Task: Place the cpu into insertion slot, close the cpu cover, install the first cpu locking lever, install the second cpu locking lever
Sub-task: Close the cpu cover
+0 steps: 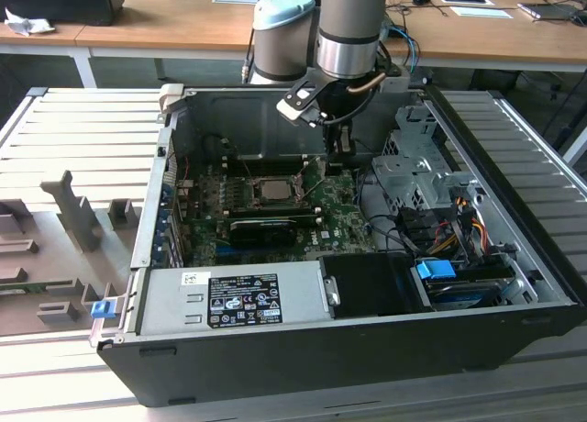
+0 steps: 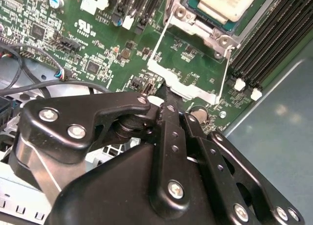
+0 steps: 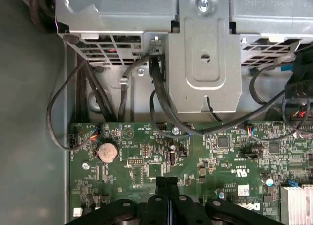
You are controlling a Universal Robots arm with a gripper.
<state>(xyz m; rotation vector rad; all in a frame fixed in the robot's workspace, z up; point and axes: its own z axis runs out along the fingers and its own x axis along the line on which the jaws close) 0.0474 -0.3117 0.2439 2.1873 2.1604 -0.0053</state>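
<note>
The cpu point(image 1: 272, 189) point(image 2: 226, 2) lies flat in the insertion slot point(image 2: 204, 27), its pale metal top showing inside the silvery frame on the green motherboard. The cpu cover point(image 2: 184, 86) stands swung open from the socket's edge, and the board shows through its square window. In the exterior view it is a thin tilted frame point(image 1: 316, 179) just to the right of the socket. My gripper point(image 2: 165, 91) point(image 3: 166, 182) point(image 1: 339, 152) is shut with nothing held. Its black fingertips meet at the cover's free edge; I cannot tell whether they touch it.
Black memory slots point(image 2: 266, 36) run beside the socket. A long black card point(image 1: 266, 229) lies in front of it, and a power supply point(image 1: 234, 298) sits at the case front. A metal drive cage point(image 3: 205, 63) and loose cables point(image 1: 440, 229) fill the exterior view's right side.
</note>
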